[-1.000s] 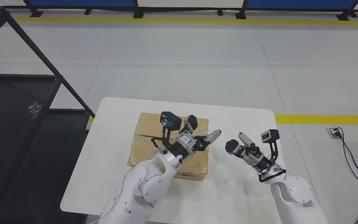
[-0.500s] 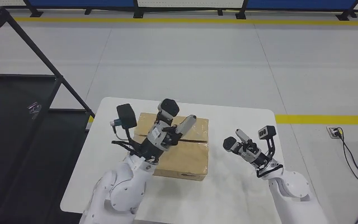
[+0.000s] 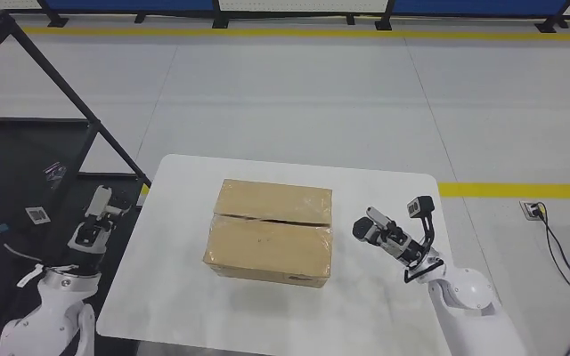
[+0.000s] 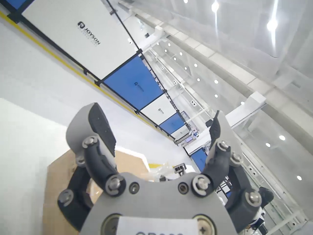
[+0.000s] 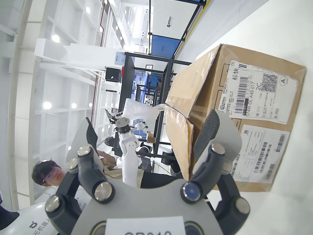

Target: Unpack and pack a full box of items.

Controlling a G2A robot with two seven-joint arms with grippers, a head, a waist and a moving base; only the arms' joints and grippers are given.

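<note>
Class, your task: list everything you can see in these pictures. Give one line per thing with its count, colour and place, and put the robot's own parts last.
cardboard box: one, brown, middle of the table, top flaps partly raised
shipping labels: at least two, white, on the box's side facing the right arm
table: one, white, under the box
frame: one, black, beside the table's left edge
floor lines: two, yellow, one far beyond the table, one on the floor to its right
left tool: one, grey with black pads, open, off the table's left edge, apart from the box
right tool: one, grey with black pads, open, over the table by the box's right side, not touching it
</note>
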